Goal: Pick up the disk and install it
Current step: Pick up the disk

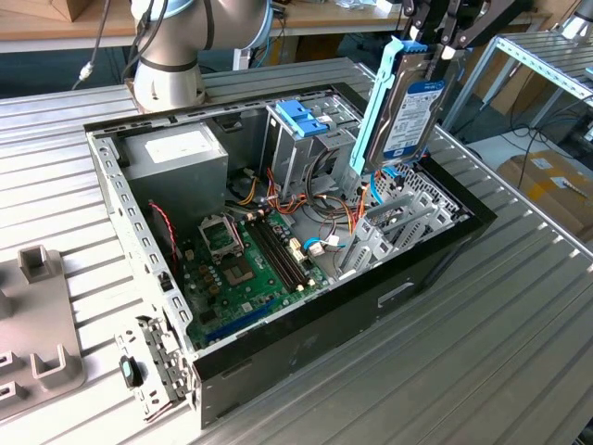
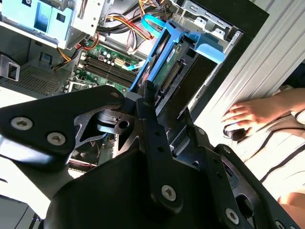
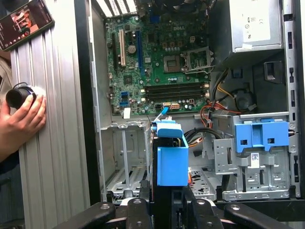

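Observation:
My gripper [image 1: 434, 44] is shut on the top edge of the disk [image 1: 408, 116], a silver drive with a white-and-blue label in a light blue carrier rail. The disk hangs upright, slightly tilted, above the open computer case [image 1: 435, 250] at the exterior view's right. Its lower end is just over the empty metal drive bay [image 1: 398, 222]. In the first wrist view the disk [image 3: 171, 160] is seen edge-on beside the empty bay [image 3: 125, 162]. In the second wrist view the blue carrier [image 2: 188, 40] reaches out past the black fingers [image 2: 148, 93] toward the case wall.
Inside the case are the motherboard [image 1: 246, 264], the grey power supply [image 1: 176, 158], loose cables [image 1: 324, 218] and a tall drive cage topped by a blue bracket [image 1: 301, 116]. A person's hand [image 3: 21, 119] rests on a black knob beside the case. Grey fixtures [image 1: 37, 324] lie at the exterior view's left.

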### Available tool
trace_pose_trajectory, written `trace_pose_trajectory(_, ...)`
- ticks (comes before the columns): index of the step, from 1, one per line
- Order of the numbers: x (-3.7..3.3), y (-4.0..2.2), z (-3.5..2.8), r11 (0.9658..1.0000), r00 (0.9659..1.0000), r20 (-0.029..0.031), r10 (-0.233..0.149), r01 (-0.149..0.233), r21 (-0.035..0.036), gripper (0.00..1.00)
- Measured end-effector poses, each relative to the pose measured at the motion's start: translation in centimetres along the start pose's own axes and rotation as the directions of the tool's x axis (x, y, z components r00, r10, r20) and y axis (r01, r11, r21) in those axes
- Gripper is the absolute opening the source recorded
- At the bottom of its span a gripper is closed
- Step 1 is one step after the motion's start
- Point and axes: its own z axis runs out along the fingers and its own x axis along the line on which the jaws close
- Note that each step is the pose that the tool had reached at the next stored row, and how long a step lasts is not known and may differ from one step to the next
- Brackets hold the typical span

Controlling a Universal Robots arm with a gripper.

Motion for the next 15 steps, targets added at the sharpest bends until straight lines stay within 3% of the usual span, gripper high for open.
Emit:
trace_pose_trajectory(6,0.22,-0.01,0.01,1.0000,1.0000,-0.0001,0.000,0.000,0.0000,0.35)
trace_pose_trajectory(15,1.19,-0.08,0.10,1.0000,1.0000,0.0000,0.000,0.000,0.0000,0.35)
